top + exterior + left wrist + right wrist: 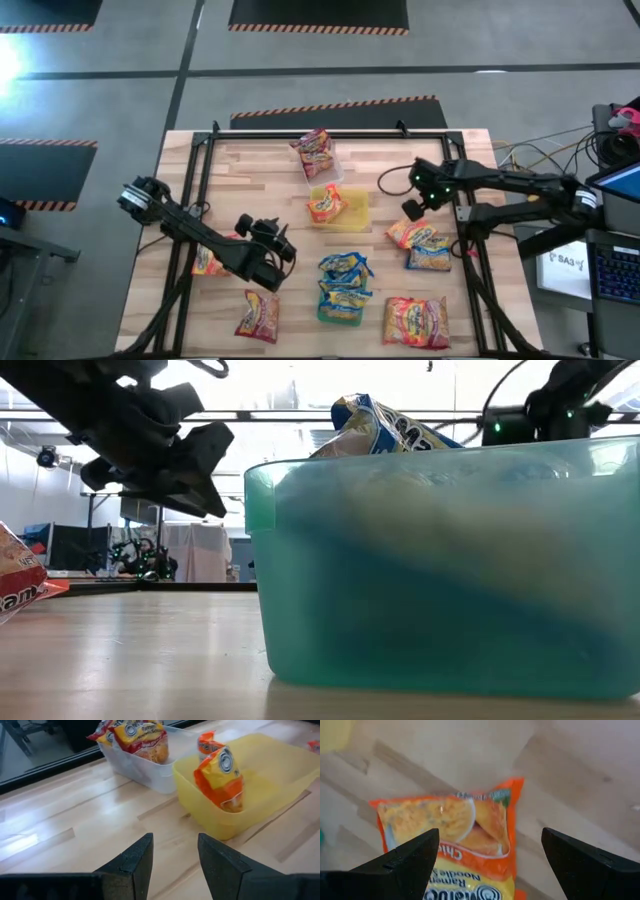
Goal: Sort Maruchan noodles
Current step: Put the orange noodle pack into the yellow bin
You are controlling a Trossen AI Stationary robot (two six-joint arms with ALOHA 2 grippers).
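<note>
Left claw: left gripper [174, 865] hangs above bare wood left of centre, dark fingers [135, 862] apart by a narrow gap, nothing between them.
Right claw: right gripper [490, 865] hangs over the right-hand loose pile, jaws spread wide and empty, orange-and-yellow crinkly plastic ramen packet [455, 845] flat on the wood below it.
Sorted packets: red/pink packets [316, 150] stand in the clear plastic rectangular tray [145, 770] near the far edge; orange packets [325, 203] lean in the yellow plastic rectangular tray [280, 775] just beside it; blue/yellow packets [345, 278] are heaped in the green translucent plastic tray [440, 570] near the front.
Loose packets: red one [257, 316] front left; wide red one [417, 321] front right; one orange and one blue/yellow at right, under the right arm.
Hidden: one packet [207, 263] mostly covered by the left arm, kind hard to tell. Green tray fills the low view and blocks nearly everything behind it; contents show as a blur through its wall, with a blue/yellow packet clear above the rim. Red packet corner [20, 585] is cut off at that view's edge.
Edges: wooden butcher-block table [250, 180] is bordered by a black metal frame [200, 170].
Open room: bare wood far left and between left gripper and trays.
</note>
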